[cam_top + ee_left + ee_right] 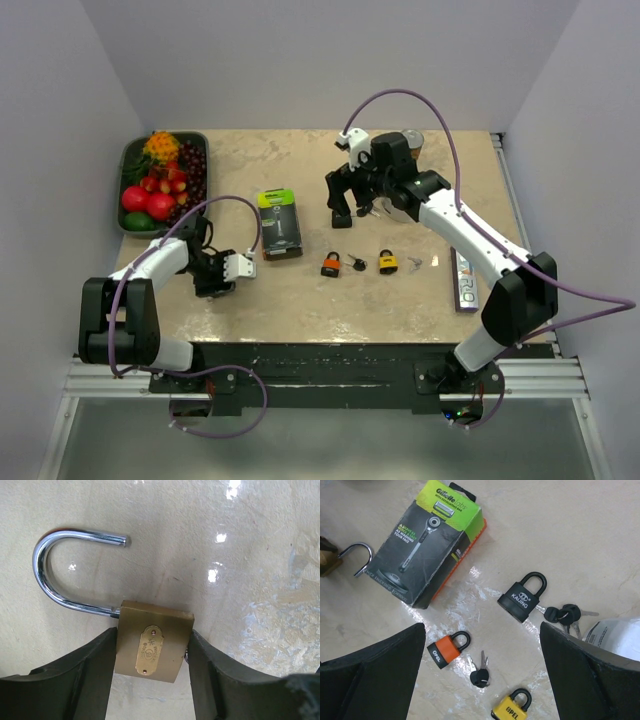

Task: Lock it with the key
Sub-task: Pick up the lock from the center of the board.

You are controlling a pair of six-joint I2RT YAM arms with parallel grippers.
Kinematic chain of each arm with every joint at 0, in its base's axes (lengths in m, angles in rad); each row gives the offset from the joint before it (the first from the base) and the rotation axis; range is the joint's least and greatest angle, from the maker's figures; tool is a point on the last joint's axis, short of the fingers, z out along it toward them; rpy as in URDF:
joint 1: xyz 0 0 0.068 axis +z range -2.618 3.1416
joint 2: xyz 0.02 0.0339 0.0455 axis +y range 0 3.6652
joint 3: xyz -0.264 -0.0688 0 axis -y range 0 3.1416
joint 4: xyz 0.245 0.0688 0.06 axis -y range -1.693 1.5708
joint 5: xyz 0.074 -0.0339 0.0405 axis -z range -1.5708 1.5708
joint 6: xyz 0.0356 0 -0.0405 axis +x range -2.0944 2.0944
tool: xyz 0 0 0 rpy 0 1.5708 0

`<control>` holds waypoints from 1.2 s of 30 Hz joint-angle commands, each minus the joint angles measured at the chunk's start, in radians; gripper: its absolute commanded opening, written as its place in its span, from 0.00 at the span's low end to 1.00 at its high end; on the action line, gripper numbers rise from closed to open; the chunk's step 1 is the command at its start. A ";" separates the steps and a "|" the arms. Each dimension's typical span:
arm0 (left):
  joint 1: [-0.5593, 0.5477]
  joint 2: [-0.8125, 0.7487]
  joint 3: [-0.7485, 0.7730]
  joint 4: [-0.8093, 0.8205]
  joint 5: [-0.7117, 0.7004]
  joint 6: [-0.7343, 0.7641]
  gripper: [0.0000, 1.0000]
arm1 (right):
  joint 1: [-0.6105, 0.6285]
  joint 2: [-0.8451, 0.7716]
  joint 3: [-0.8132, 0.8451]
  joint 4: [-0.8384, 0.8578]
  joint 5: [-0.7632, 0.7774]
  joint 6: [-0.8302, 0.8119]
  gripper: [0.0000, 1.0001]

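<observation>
Left gripper (152, 636) low, clamping brass padlock (155, 650), right gripper (482, 630) raised, jaws wide

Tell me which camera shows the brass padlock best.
Left wrist view: the brass padlock fills the frame, gripped by the left gripper, its shackle swung open. The right wrist view catches only its shackle and a corner at the left edge. In the top view it can't be made out.

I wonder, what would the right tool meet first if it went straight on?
Probably the black-headed key lying between the orange padlock and yellow padlock, or the table beside it; depth is unclear.
</observation>
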 commanded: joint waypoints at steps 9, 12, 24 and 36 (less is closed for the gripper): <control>0.061 -0.111 0.129 0.087 0.146 -0.432 0.00 | -0.001 -0.007 0.044 -0.004 -0.135 0.060 0.97; 0.065 -0.143 0.162 0.107 0.161 -0.582 0.00 | -0.002 -0.025 0.032 0.030 -0.144 0.105 0.98; 0.073 -0.249 0.319 0.193 0.103 -1.247 0.00 | 0.039 -0.048 -0.050 0.247 -0.166 0.302 0.99; 0.073 -0.338 0.431 0.199 0.002 -1.765 0.00 | 0.293 0.053 -0.057 0.602 -0.039 0.538 0.96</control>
